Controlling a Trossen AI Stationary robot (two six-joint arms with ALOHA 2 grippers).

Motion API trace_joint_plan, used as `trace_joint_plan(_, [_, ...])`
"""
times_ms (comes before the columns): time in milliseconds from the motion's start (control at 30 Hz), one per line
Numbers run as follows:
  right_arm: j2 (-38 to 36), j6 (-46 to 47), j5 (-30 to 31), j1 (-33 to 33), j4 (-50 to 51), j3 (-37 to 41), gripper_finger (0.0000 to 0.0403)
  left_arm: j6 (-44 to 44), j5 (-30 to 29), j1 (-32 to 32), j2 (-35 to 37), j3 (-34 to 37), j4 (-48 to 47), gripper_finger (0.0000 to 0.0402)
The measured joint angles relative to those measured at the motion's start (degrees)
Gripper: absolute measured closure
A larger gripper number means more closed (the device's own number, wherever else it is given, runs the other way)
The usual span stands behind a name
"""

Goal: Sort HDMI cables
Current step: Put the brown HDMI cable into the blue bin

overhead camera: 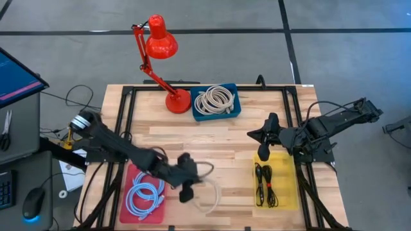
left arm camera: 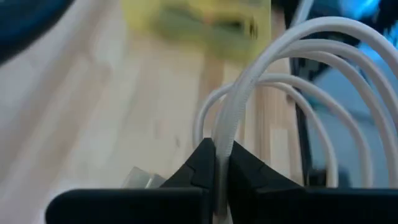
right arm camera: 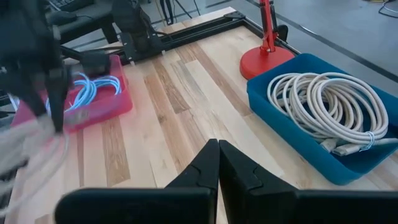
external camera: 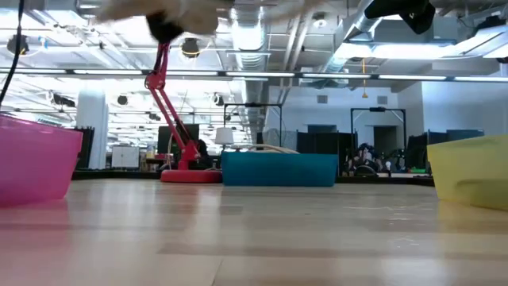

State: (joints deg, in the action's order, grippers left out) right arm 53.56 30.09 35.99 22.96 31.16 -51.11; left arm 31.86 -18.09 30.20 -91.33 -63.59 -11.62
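Beige-white coil (overhead camera: 207, 192), pinched in left end effector (overhead camera: 187, 190), lifted off tabletop (overhead camera: 225, 138) right of pink tray (overhead camera: 125, 215); presumably bound for far blue tray (overhead camera: 235, 110). Right end effector (overhead camera: 262, 153) clenched empty over tabletop behind and left of yellow tray (overhead camera: 289, 192).

Red lamp (overhead camera: 160, 45), blue tray (overhead camera: 234, 110), pink tray (overhead camera: 128, 176), yellow tray (overhead camera: 286, 192), beige-white coils (overhead camera: 215, 99).
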Motion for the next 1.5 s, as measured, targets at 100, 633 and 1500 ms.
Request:
trace_joint_plan(100, [0.00,0.00,0.00,0.00,0.02,0.00,0.0403,-2.60,-3.62,-1.57,4.88,-0.03,0.14,0.0387])
trace_joint_plan(633, [0.00,1.38,0.02,0.00,0.04,0.00,0.0403,-19.26,-8.03,-21.25,13.45,-0.04,0.13,0.0387])
trace_joint_plan(1500, [-0.02,-2.00,-0.14,-10.46,1.66,0.00,0.0403,-25.43,23.94,-60.94,-5.09,-0.09,18.77,0.0387])
